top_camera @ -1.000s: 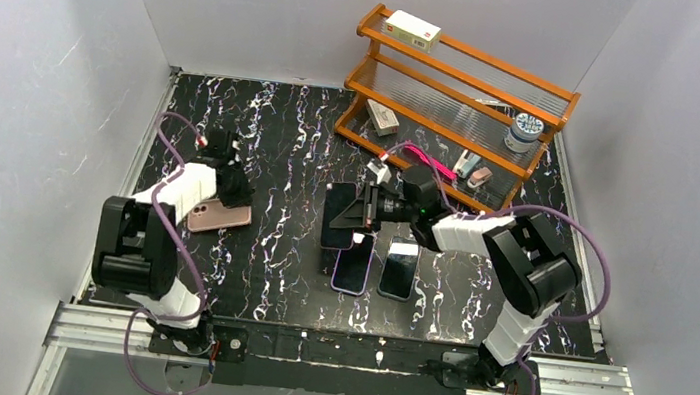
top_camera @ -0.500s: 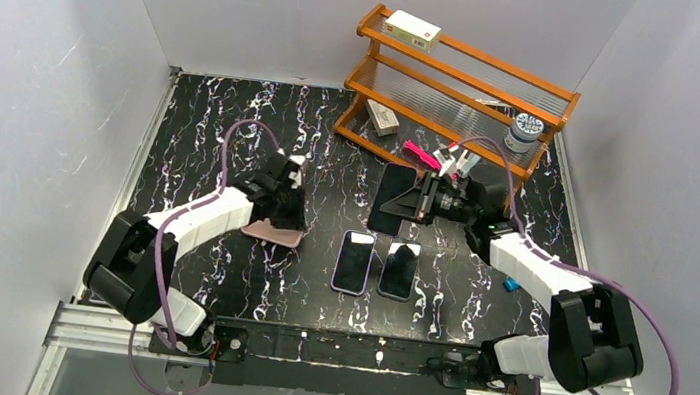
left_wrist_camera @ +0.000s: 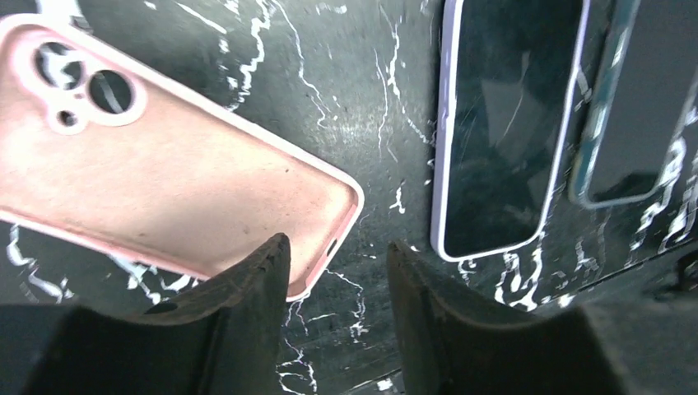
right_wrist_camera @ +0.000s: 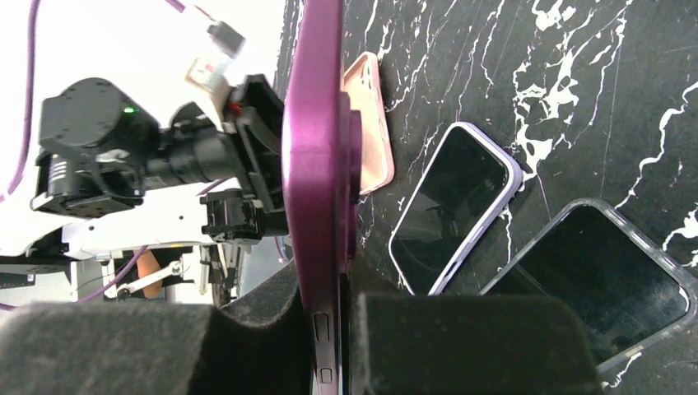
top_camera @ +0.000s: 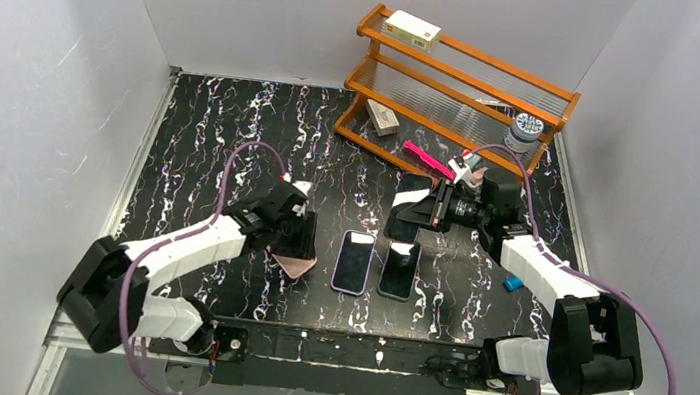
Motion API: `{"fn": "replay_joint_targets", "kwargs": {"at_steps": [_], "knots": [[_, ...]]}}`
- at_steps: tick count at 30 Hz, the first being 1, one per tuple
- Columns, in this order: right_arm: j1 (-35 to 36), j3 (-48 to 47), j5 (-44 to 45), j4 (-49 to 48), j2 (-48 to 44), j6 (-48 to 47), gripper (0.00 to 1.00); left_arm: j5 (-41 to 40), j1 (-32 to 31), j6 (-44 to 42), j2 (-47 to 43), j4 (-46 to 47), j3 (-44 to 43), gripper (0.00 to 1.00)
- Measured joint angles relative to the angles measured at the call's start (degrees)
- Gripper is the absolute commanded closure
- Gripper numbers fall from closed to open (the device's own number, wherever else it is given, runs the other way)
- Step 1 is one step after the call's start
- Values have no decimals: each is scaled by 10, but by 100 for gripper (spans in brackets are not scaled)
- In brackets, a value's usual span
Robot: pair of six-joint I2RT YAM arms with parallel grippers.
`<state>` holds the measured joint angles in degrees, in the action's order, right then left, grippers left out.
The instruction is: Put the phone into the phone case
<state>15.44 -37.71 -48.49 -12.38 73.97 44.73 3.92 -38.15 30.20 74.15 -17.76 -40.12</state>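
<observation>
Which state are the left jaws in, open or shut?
Open: on the left gripper the jaws stand apart, bare table between them, nothing gripped.

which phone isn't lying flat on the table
The purple phone, held roughly level in the right tool. The lilac-rimmed phone and the clear-cased phone both lie flat, screens up.

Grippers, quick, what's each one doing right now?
Left gripper: open, holding nothing; the pink case lies flat by its fingertips.
Right gripper: closed on the purple phone, held roughly level.
</observation>
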Motion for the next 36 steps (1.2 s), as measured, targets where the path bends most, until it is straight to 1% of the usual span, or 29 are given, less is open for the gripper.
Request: {"fn": "replay_joint_targets", "kwargs": {"at_steps": [2, 4, 7, 9, 11, 14, 17, 20, 23, 30, 34, 36], "knots": [[0, 0, 0, 9, 0, -5, 94, -31, 0, 14, -33, -7, -2, 50], [0, 0, 0, 16, 0, -10, 94, -65, 0, 26, -58, -20, -12, 51], [0, 0, 2, 22, 0, -14, 94, -146, 1, 59, -68, -50, -52, 61], [0, 0, 3, 23, 0, -15, 94, -199, 3, 88, -66, -70, -74, 62], [0, 0, 5, 25, 0, -18, 94, -241, 6, 118, -66, -87, -78, 61], [0, 0, 8, 37, 0, -28, 94, -279, 16, 162, -66, -113, -72, 61], [1, -1, 9, 45, 0, -32, 94, -292, 28, 205, -68, -123, -57, 61], [4, -1, 12, 48, 0, -33, 94, -296, 35, 247, -74, -121, -24, 58], [9, -1, 12, 48, 0, -34, 94, -295, 35, 279, -77, -113, 12, 57], [20, -2, 12, 49, 0, -36, 94, -289, 35, 318, -74, -88, 49, 60], [28, -9, 16, 49, 1, -36, 94, -286, 35, 324, -68, -71, 63, 60], [32, -12, 19, 48, 1, -35, 94, -288, 35, 323, -55, -59, 63, 62]]}}
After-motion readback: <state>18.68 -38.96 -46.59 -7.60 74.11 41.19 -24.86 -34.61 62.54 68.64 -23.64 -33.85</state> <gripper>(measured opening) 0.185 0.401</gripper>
